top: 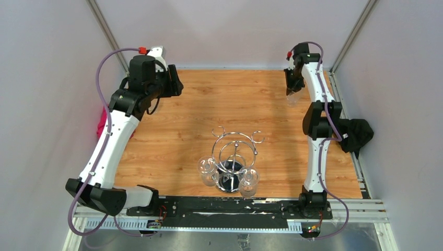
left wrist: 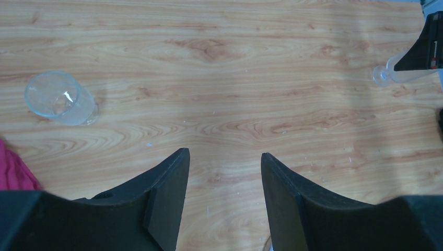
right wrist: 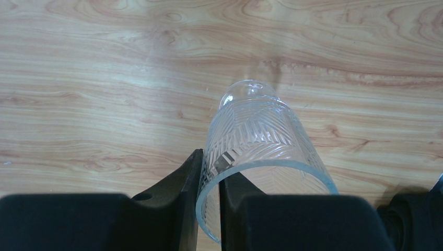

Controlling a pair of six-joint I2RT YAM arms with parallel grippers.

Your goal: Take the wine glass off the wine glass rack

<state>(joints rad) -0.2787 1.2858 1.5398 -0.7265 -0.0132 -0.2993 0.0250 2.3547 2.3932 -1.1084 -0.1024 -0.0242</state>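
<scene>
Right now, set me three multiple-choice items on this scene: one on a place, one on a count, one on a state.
1. The wine glass rack stands: A) centred by the near edge; B) in the far left corner; C) off the table.
2. Glasses at the rack: A) none; B) two; C) five.
3. The right fingers are: A) wide open; B) shut on a patterned glass; C) out of view.
A: the top view shows it there. B: left glass, right glass. B: the wrist view shows them pinching its wall.
</scene>
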